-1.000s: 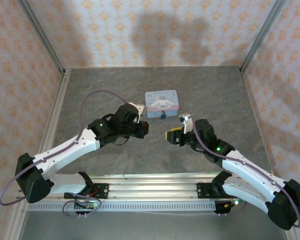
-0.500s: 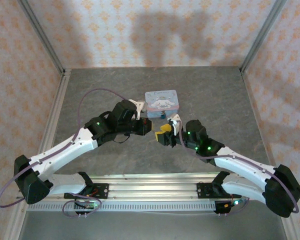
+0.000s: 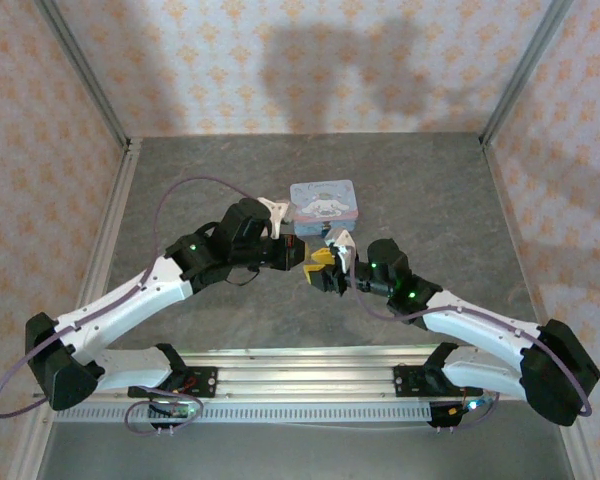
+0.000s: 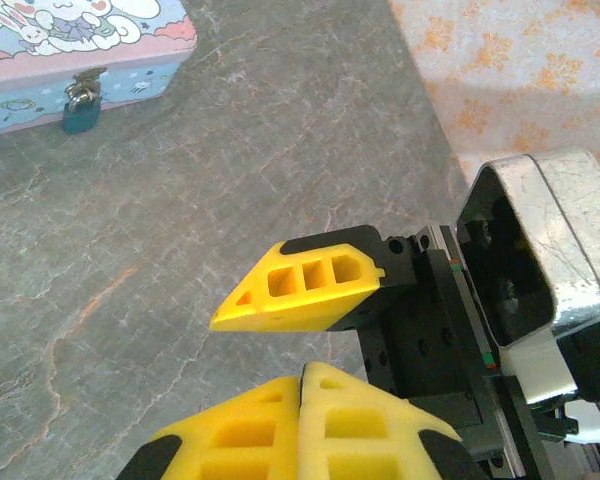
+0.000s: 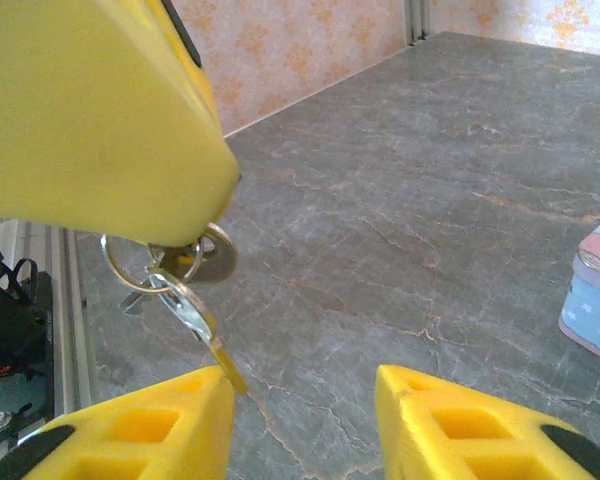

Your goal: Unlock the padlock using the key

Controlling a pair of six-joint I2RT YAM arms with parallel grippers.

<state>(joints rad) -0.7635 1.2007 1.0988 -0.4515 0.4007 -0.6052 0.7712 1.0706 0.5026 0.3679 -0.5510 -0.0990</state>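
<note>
The padlock (image 4: 80, 108), blue-bodied and tiny, hangs on the front latch of the pale-blue cartoon tin (image 4: 80, 50). My left gripper (image 4: 302, 400) is shut, its yellow pads pressed together. In the right wrist view a small bunch on a ring hangs from under that gripper's finger (image 5: 90, 110), and the key (image 5: 202, 335) dangles from it with its thin blade pointing down. My right gripper (image 5: 305, 400) is open just below; the blade's tip touches the inner edge of its left finger (image 5: 150, 430), and nothing sits between the pads. In the top view the two grippers meet tip to tip in front of the tin (image 3: 322, 200).
The grey stone-patterned table (image 3: 430, 200) is walled by orange-patterned panels on three sides. Metal rails (image 3: 300, 385) carry the arm bases along the near edge. A purple cable (image 3: 195, 190) loops above the left arm.
My right arm has swung left across the table until its fingers reach the left gripper and the hanging key. Its jaws have narrowed a little. The left gripper has stayed shut and shifted only slightly.
</note>
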